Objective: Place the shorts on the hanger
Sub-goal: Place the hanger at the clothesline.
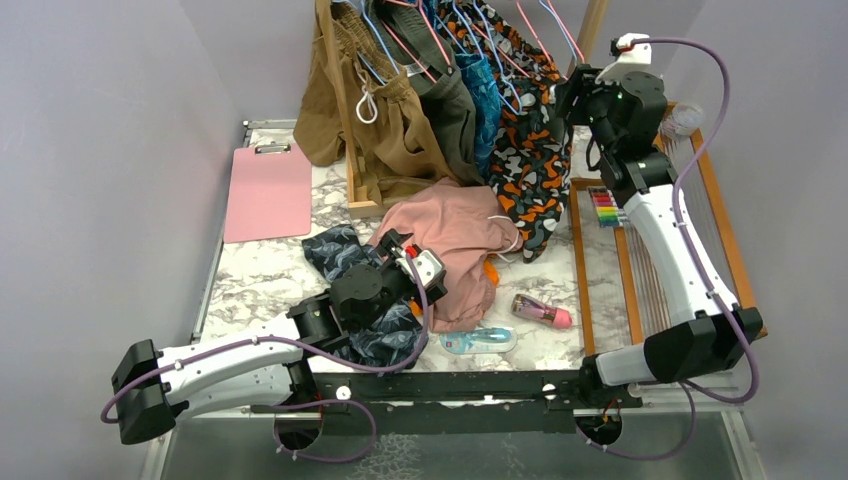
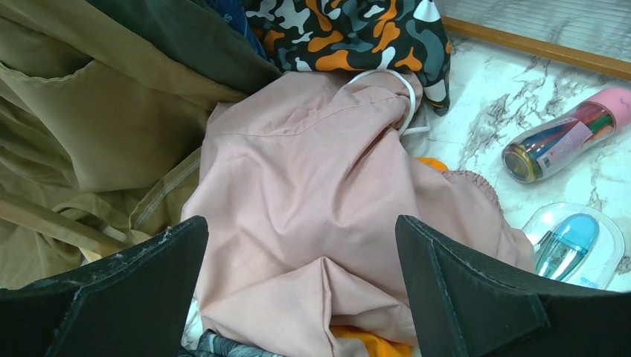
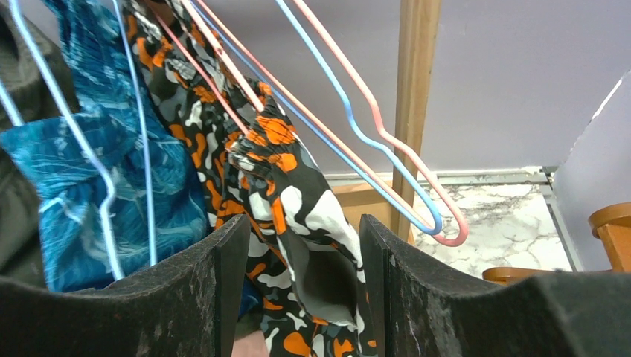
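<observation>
I judge the hanging step nearly done: the shorts point(image 3: 268, 134) dangle at the upper middle of the top view, on the hanger point(image 3: 455, 232). The right gripper point(image 3: 301, 223) has fabric between half-spread fingers, though I can't tell if it's pinched. Backing out must miss the light-blue hanger point(image 3: 141, 149); the left gripper point(image 2: 301, 230) hovers spread wide over the dusty-pink shorts point(image 2: 298, 171)
</observation>
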